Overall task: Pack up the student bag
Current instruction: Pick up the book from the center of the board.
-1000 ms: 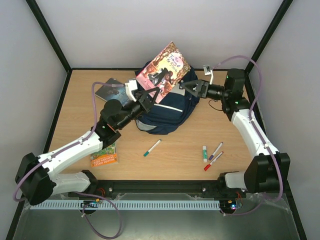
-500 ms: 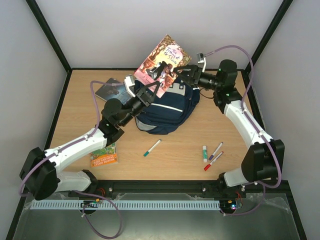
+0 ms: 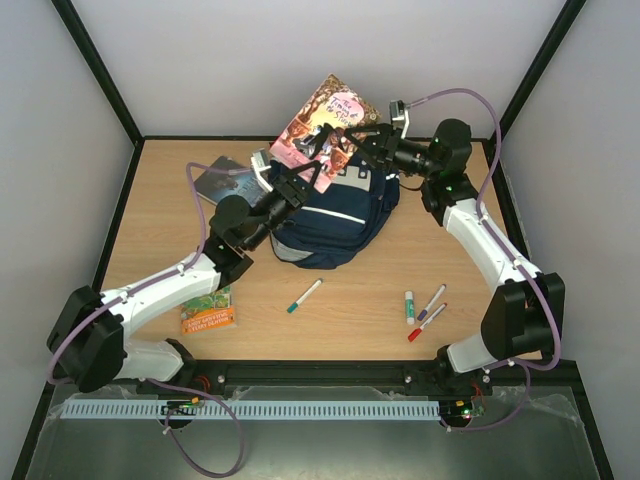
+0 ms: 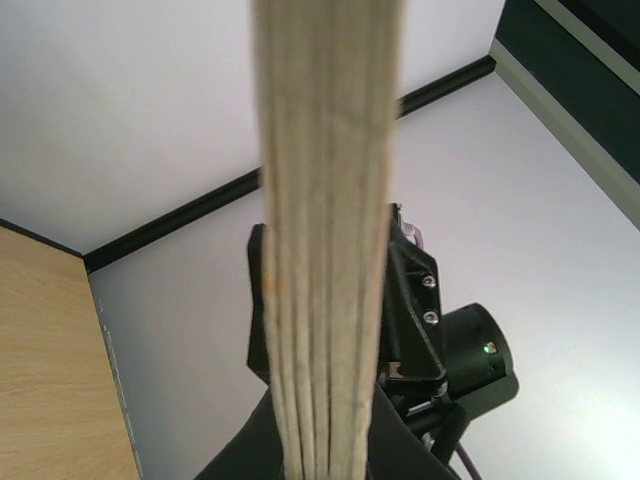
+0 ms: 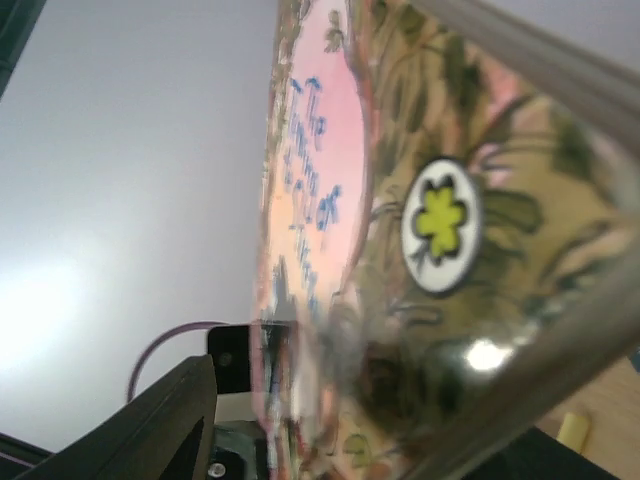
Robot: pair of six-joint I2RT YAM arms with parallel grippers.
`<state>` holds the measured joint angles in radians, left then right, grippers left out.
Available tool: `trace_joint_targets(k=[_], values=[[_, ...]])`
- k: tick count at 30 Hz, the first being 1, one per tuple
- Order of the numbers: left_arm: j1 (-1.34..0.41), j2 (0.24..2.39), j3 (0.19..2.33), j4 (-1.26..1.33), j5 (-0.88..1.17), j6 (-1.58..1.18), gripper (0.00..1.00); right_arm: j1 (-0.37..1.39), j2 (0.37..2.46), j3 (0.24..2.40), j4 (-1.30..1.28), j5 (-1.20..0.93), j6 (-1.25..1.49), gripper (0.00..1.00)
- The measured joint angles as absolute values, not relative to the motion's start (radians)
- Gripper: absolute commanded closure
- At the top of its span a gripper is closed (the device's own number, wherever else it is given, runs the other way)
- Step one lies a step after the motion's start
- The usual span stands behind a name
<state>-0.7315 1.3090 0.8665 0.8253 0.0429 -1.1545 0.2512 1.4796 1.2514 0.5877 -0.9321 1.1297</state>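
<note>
1. The navy blue fabric backpack (image 3: 335, 215), with white stripes and a grey-white patch, lies flat on the light wooden worktop (image 3: 150, 230), mid-width toward the far edge. Its mouth is hidden behind the raised book.
2. The left gripper (image 3: 306, 174) is clamped on the lower edge of a pink-and-brown illustrated paperback book (image 3: 325, 125). It holds the book up and tilted over the backpack's far end. The left wrist view looks straight along the page edge (image 4: 325, 250) pinched between the jaws.
3. The right gripper (image 3: 363, 140) is at the book's right side, up against the cover. Cannot tell if it is closed on the book or only beside it, because the right wrist view shows just a blurred close-up of the cover (image 5: 400, 200).
4. Likely reason for the lift: the book clears the fabric so it can drop into the mouth, with the right arm steadying or guiding it.
5. Loose items on the worktop:
   - a dark grey book (image 3: 220, 180) toward the far-left corner
   - an orange-green booklet (image 3: 208, 312) near the near-left corner
   - a green-capped marker (image 3: 304, 296) mid near edge
   - three loose markers (image 3: 410, 305) toward the near-right corner
6. Packing looks early.
</note>
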Motion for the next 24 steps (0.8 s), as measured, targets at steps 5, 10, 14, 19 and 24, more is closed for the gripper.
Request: trace_joint_targets(k=[5,10,14,19,24], values=[[-0.730,1.324,0.866,0.823,0.033,-1.209,0.97,0.253,1.480,1.253,0.601,-0.921,1.158,0.62],[-0.730,1.324,0.865,0.825,0.022,-1.243,0.88,0.254,1.480,1.253,0.600,-0.906,1.171,0.84],[-0.728,1.324,0.864,0.817,0.021,-1.246,0.55,0.255,1.480,1.253,0.590,-0.890,1.167,0.97],[-0.716,1.324,0.865,0.718,0.015,-1.231,0.21,0.256,1.479,1.254,0.531,-0.867,1.092,0.99],[-0.694,1.290,0.839,0.547,0.028,-1.167,0.13,0.250,1.479,1.302,0.313,-0.851,0.827,0.99]])
